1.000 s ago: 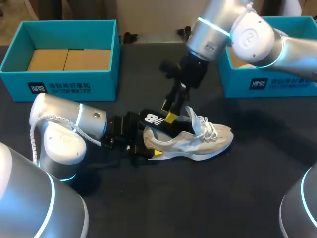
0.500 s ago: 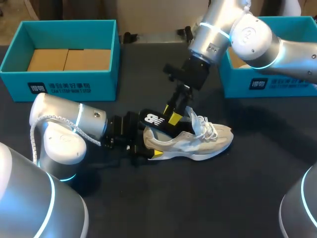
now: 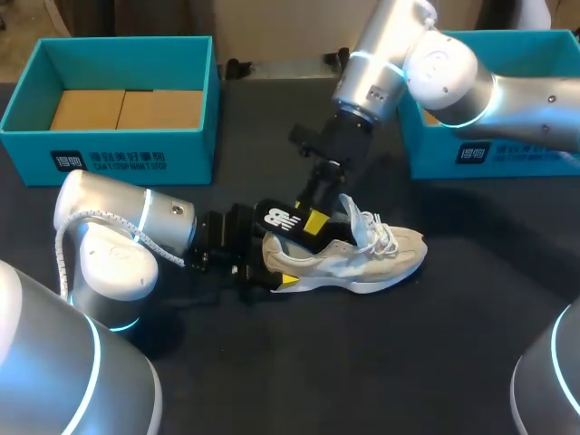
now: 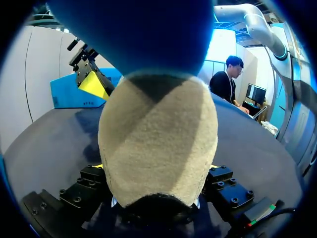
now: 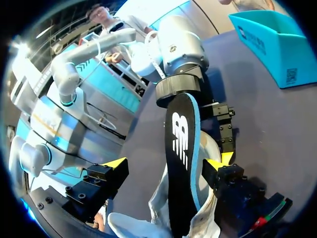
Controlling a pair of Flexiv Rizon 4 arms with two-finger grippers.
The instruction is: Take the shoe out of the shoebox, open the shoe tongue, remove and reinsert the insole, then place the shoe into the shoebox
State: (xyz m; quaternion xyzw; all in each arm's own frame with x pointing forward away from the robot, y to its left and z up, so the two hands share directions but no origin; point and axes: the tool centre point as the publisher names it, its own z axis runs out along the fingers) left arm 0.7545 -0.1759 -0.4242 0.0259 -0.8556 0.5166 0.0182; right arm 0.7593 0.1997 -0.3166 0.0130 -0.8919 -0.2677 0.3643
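Observation:
A beige shoe [image 3: 381, 249] lies on its sole on the dark table, toe to the right. My left gripper [image 3: 270, 259] is shut on its heel [image 4: 158, 144], one finger on each side. A black insole [image 3: 279, 217] with a white logo sticks up and back out of the shoe's opening; its blue underside [image 4: 133, 34] looms over the heel. My right gripper [image 3: 308, 210] hangs over the opening, open, its yellow tips on either side of the insole [image 5: 181, 148] without clamping it. The laces and tongue [image 5: 133, 225] lie under the right gripper [image 5: 168, 162].
A teal shoebox [image 3: 109, 149] with a cardboard floor stands at the back left. A second teal box [image 3: 507, 154] stands at the back right, behind my right arm. Bare dark table lies in front of the shoe.
My right arm's wrist has swung a little to the left and its gripper has tilted around the insole. The shoe, the insole and my left arm have stayed put.

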